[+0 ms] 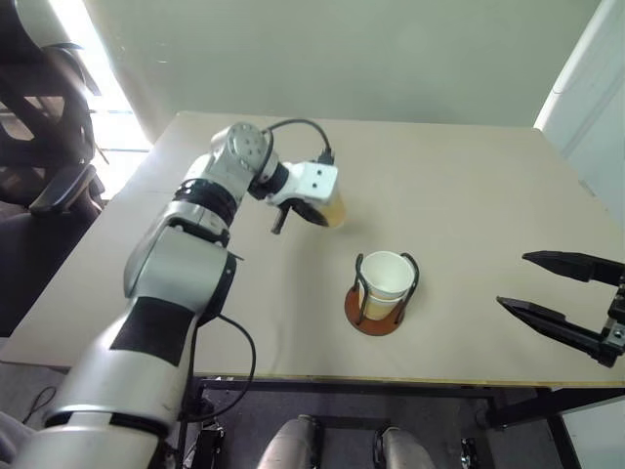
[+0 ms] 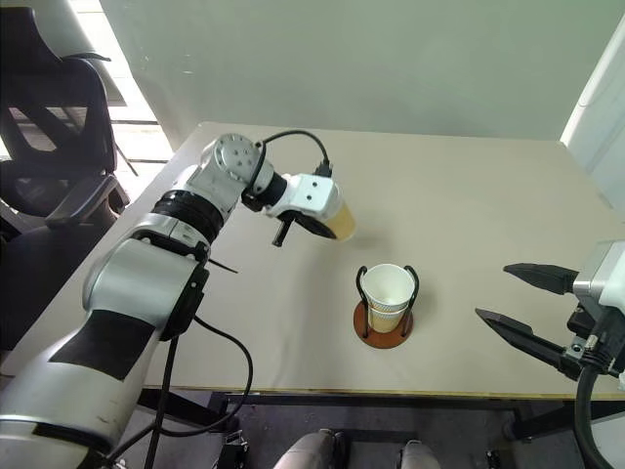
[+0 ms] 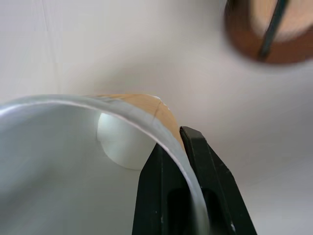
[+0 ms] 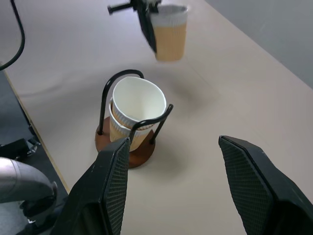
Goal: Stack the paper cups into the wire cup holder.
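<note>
Take the wire cup holder (image 1: 379,308) as your landmark: it stands on the beige worktop (image 1: 459,195), near the front edge, its rust-brown disc flat on the surface and its two black wire loops upright. Inside the loops you see two paper cups nested (image 4: 134,112), the upper one tilted a little in the lower, white mouths up.

Your left claw (image 1: 312,208) hangs above the worktop, behind the holder and toward the robot's left of it, well clear of the wires. It is clamped tight on the third paper cup (image 1: 335,208), which is lifted off the surface. In the left wrist view one black finger (image 3: 205,186) lies against the outside of the cup's wall just under the white rim, with the cup's white interior open to the camera and the holder's brown base showing beyond it. In the right wrist view that cup hangs upright, its tan side and white rim plain to see.

Your right claw (image 2: 522,305) sits to the robot's right of the holder, well apart from it, near the worktop's front edge. Its two black fingers stand spread wide and carry nothing.
</note>
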